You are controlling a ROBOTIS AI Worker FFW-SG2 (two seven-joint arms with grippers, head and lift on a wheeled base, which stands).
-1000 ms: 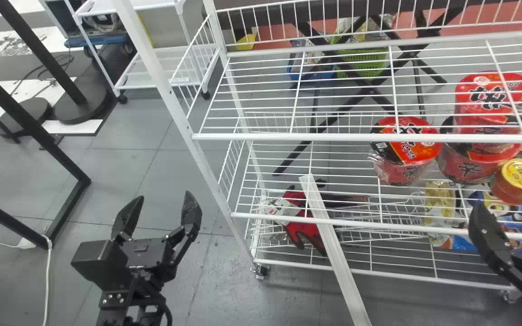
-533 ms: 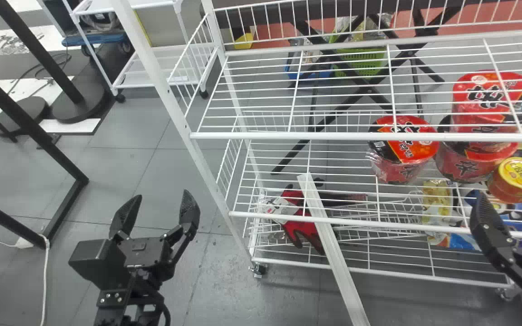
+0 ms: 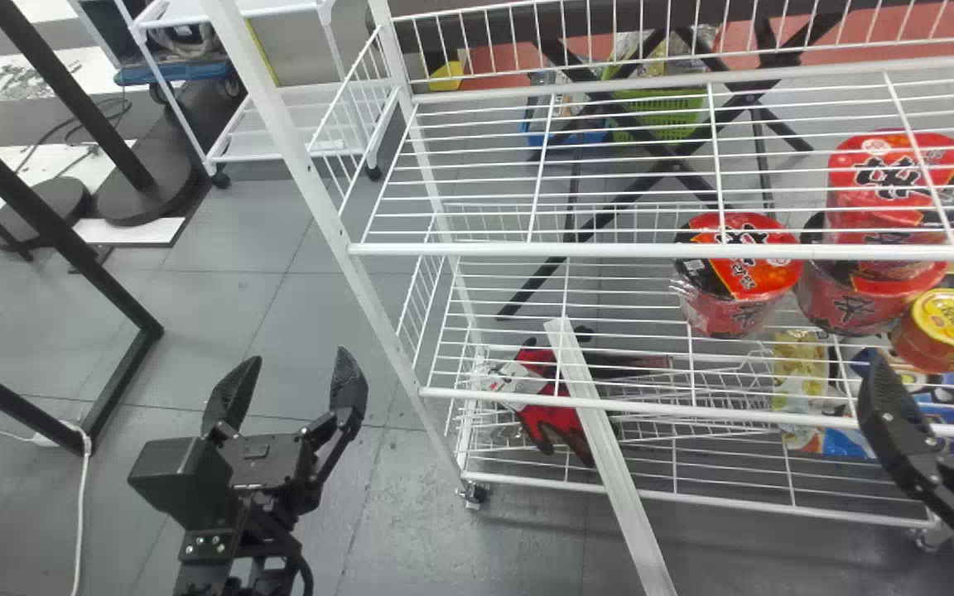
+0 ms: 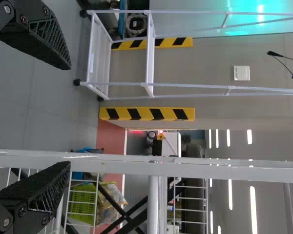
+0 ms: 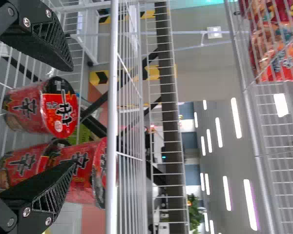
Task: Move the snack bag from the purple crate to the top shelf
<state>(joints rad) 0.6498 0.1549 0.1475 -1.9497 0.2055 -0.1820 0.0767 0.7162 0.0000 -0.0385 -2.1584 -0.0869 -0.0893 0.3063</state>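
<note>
My left gripper (image 3: 299,356) hangs over the floor left of the white rack, its fingers apart and nothing between them; the left wrist view shows the same gripper (image 4: 69,116) beside a rack post. At the head view's right edge, part of my right gripper (image 3: 899,430) is in front of the rack. In the right wrist view this gripper (image 5: 73,116) is open and empty, with cup noodles (image 5: 61,109) beyond it. Red and orange snack bags (image 5: 278,53) lie on the high wire shelf (image 5: 278,146).
The rack's front rail (image 3: 609,249) crosses before red noodle cups (image 3: 742,257). A small yellow-lidded tub (image 3: 945,327) stands near the right finger. A pale bar (image 3: 609,455) leans against the rack; red gloves (image 3: 547,406) lie low behind it. Black frame posts (image 3: 55,215) stand left.
My right gripper has shifted slightly up in the head view. The rack and floor show a small leftward shift there. My left gripper keeps its pose, still spread.
</note>
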